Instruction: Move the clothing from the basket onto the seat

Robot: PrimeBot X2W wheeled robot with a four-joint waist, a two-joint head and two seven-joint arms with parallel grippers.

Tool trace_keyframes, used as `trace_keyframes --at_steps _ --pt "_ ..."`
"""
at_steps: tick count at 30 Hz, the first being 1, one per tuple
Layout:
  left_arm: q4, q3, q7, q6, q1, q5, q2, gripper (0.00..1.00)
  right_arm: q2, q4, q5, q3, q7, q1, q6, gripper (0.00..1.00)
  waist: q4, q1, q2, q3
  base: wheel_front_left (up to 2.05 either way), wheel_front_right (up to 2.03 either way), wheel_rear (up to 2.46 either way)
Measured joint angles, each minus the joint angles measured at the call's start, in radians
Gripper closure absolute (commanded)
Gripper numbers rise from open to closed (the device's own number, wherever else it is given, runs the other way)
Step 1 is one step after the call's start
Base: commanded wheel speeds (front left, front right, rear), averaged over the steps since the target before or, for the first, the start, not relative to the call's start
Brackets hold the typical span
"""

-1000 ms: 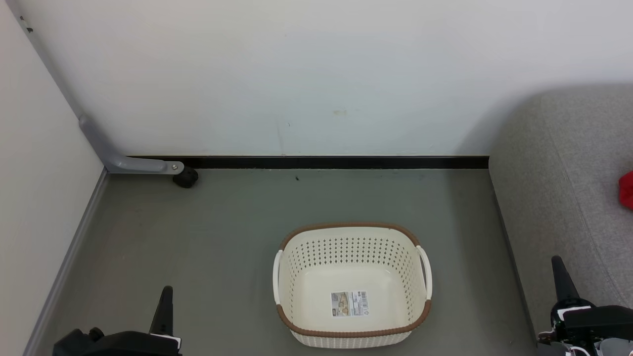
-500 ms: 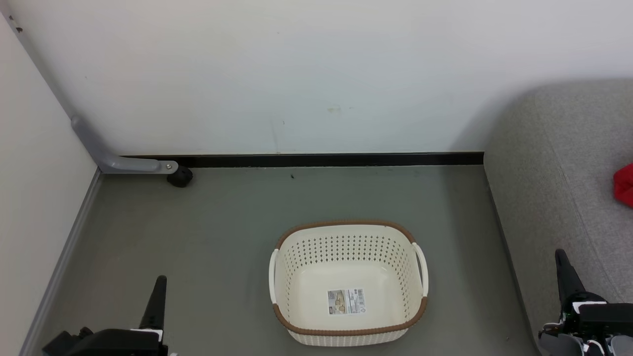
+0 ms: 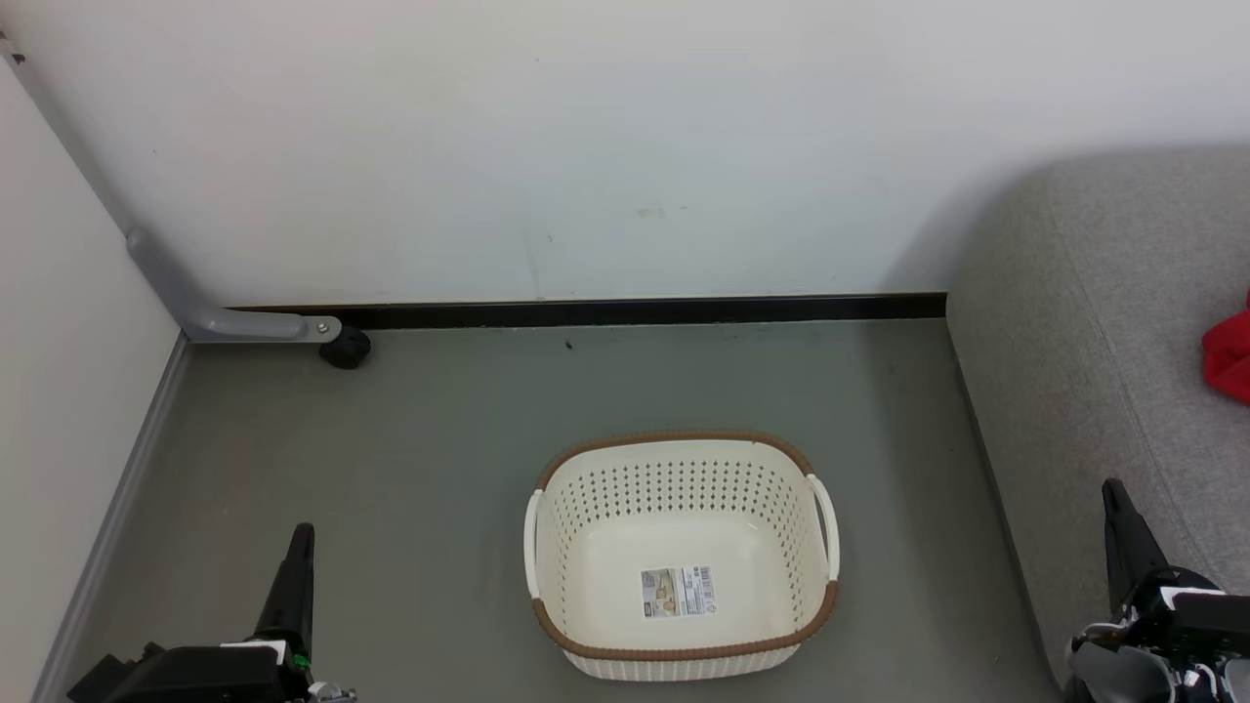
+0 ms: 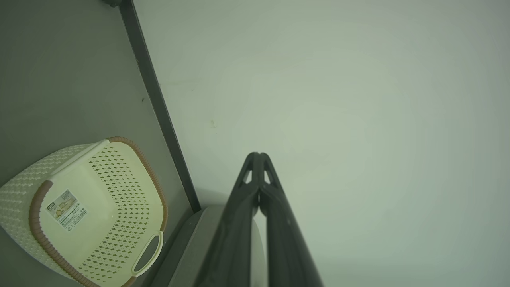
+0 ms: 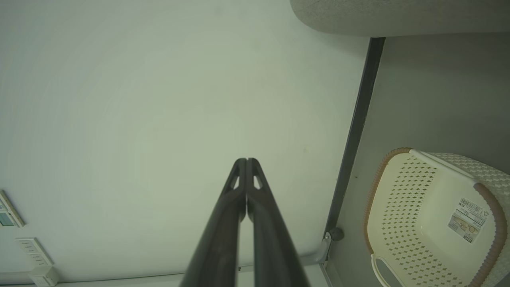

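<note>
The cream-white basket (image 3: 681,557) with a brown rim stands on the grey floor, holding nothing but the label on its bottom; it also appears as the basket (image 4: 91,207) and the basket (image 5: 434,215) in the wrist views. A corner of the red clothing (image 3: 1230,353) lies on the grey seat (image 3: 1084,322) at the right edge. My left gripper (image 3: 301,535) is shut at the lower left, left of the basket, its fingers (image 4: 259,157) pressed together. My right gripper (image 3: 1113,490) is shut at the lower right, over the seat's front edge, with the fingers (image 5: 246,162) touching.
A white wall with a black baseboard (image 3: 635,311) runs behind the basket. A grey bracket with a dark caster (image 3: 344,348) sits in the left corner. A side wall (image 3: 59,391) closes the left. Bare floor surrounds the basket.
The whole head picture has shifted slightly left and up, so the camera moved. Both grippers stay shut; the left one shows higher, the right one a little higher.
</note>
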Motion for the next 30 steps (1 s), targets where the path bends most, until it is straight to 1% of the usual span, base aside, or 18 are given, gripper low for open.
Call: trace_keyframes --at_steps 30 --pt "-0.005 0.001 0.0 0.0 -0.001 -0.018 -0.001 1.0 0.001 -0.002 0.001 -0.001 0.001 0.0 0.0 1.0 0.0 0.0 0.0001 0.0 0.0 0.0 0.0"
